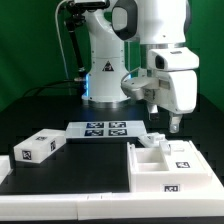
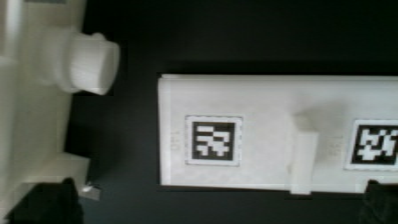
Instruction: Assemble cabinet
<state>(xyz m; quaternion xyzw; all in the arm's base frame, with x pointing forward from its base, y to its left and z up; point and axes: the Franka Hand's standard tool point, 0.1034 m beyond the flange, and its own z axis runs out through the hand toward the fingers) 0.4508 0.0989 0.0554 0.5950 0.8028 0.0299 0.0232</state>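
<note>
the gripper (image 1: 176, 124) hangs empty, fingers apart, just behind the cabinet frame (image 1: 168, 166) at four o'clock of the bench (image 1: 95, 168), likely lining up a grasp. the drawer blocks (image 1: 38, 148) wait at eight o'clock, well apart.

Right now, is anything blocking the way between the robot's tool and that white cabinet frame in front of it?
Nothing visible does. The tool hangs open behind the cabinet frame, with only open air between them. The loose drawer blocks and the marker board lie off to the exterior view's left, out of that path.
</note>
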